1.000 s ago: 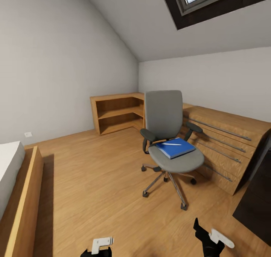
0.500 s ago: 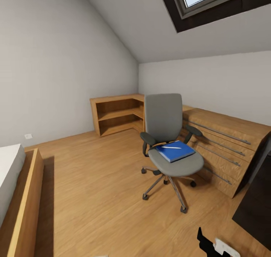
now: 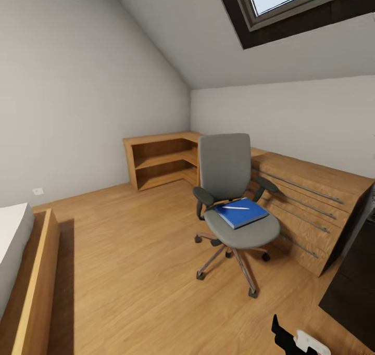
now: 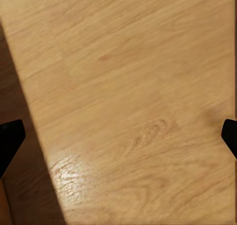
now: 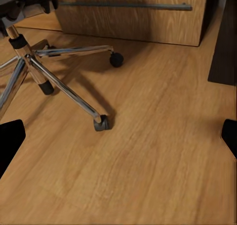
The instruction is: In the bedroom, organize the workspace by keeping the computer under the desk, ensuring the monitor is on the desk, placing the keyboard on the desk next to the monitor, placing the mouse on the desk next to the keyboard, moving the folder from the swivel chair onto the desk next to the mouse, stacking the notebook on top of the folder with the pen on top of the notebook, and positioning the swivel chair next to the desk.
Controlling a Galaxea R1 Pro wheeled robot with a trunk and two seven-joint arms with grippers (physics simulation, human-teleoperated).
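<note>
Bright blue, the folder [image 3: 241,212] lies on the swivel chair [image 3: 229,188] seat, a pen [image 3: 235,207] atop it, awaiting pickup; both the left gripper [image 4: 118,136] and right gripper [image 5: 118,136] hang spread wide, empty.

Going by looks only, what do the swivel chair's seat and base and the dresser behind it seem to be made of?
Swivel chair: seat and back look like matte grey fabric or moulded plastic, with no sheen; hard to tell which. Its star base looks like polished chrome metal with bright reflections. Dresser: light wood or wood veneer with visible grain and slim metal-looking bar handles.
</note>
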